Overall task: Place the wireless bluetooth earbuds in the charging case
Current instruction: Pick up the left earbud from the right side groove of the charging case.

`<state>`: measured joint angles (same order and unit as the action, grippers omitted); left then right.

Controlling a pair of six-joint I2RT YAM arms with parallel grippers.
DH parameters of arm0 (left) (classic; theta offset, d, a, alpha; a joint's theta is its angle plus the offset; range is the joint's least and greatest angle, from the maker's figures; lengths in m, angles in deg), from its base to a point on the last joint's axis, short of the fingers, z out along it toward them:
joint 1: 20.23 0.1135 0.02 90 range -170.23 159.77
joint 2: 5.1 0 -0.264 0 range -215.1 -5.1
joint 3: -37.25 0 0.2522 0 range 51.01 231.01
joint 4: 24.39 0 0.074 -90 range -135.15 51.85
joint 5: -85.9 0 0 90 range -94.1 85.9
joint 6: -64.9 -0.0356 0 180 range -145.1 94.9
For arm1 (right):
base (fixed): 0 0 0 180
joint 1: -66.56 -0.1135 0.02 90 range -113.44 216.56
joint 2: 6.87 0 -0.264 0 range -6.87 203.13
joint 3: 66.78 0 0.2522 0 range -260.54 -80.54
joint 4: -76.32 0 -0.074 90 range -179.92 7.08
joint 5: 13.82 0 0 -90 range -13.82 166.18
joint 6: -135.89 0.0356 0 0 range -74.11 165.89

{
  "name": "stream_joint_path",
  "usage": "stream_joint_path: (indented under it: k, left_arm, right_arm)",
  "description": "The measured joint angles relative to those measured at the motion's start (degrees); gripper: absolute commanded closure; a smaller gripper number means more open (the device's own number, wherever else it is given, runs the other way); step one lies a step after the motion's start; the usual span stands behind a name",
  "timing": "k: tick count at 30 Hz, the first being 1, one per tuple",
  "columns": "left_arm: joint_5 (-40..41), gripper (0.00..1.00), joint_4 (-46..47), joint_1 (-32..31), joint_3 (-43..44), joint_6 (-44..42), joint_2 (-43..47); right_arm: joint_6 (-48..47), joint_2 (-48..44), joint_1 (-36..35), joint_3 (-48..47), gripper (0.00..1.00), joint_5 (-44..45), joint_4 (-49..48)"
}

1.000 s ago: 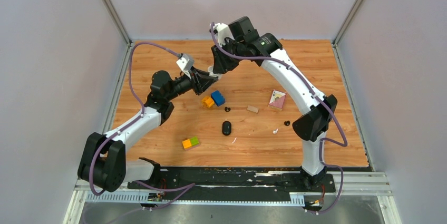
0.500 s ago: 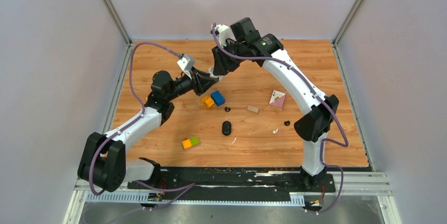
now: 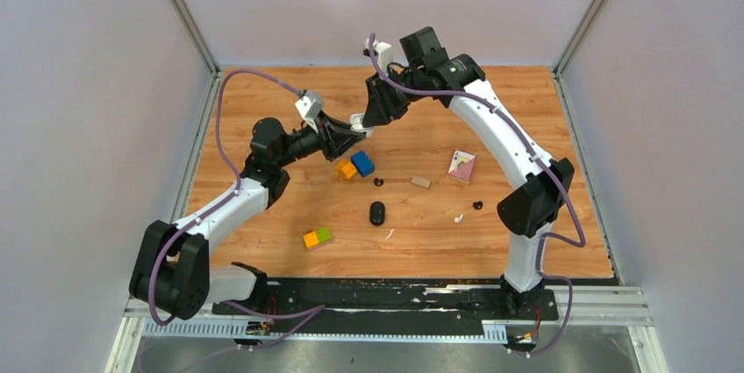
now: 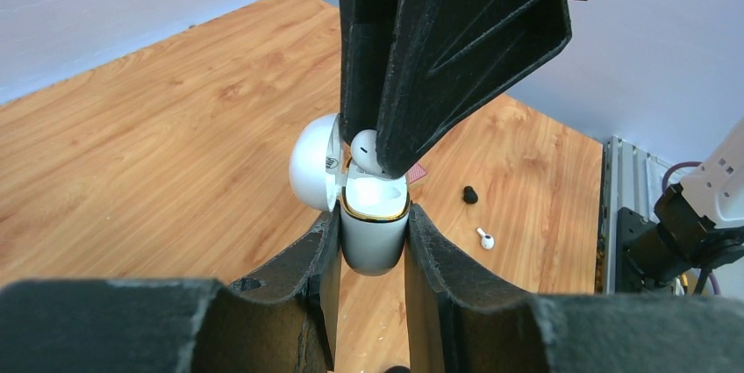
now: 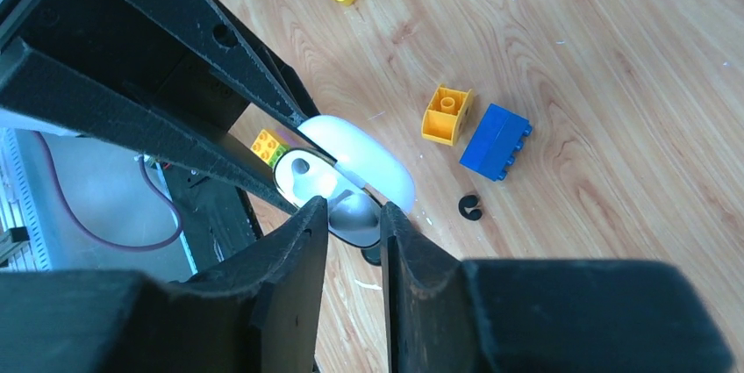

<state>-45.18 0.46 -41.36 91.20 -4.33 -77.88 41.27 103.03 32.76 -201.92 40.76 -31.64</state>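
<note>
My left gripper [image 3: 353, 130] is shut on the white charging case [image 4: 374, 233] and holds it above the table with the lid [image 4: 314, 162] open. My right gripper [image 3: 368, 118] is part open around a white earbud [image 4: 367, 150], which sits right at the case's open mouth; in the right wrist view the earbud [image 5: 355, 218] is between the fingers above the case [image 5: 303, 175]. A second white earbud [image 3: 458, 217] lies on the table at the right. Two black earbuds [image 3: 378, 182] [image 3: 477, 205] lie apart on the wood.
A blue block [image 3: 362, 163] and an orange block [image 3: 346, 169] lie just below the grippers. A black oval case [image 3: 377, 213], an orange-green block [image 3: 318, 237], a wooden block [image 3: 421, 182] and a pink card box [image 3: 461, 165] lie around the middle.
My right arm's wrist and forearm have shifted to the right, while its fingertips stay at the case. The left arm and the case have held still.
</note>
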Motion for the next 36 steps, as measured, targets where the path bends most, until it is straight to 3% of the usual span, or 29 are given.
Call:
stream_joint_path:
  k: [8,25,29,36]
  left_arm:
    - [-1.03,1.00,0.02,0.33,0.09,0.85,-0.02]
    - [-1.53,1.00,-0.26,0.52,0.52,1.92,-0.66]
    - [-1.53,1.00,-0.28,0.52,0.52,2.08,-0.76]
    - [-1.92,1.00,-0.72,0.59,0.52,2.12,-0.76]
  right_arm:
    - [-2.43,-0.09,0.79,0.61,0.70,-3.23,0.17]
    - [-3.91,-0.09,0.50,0.61,0.76,-1.62,0.37]
    - [-4.46,-0.09,0.31,0.61,0.70,-1.11,0.52]
    - [-6.01,-0.09,-0.17,0.61,0.89,-0.35,0.76]
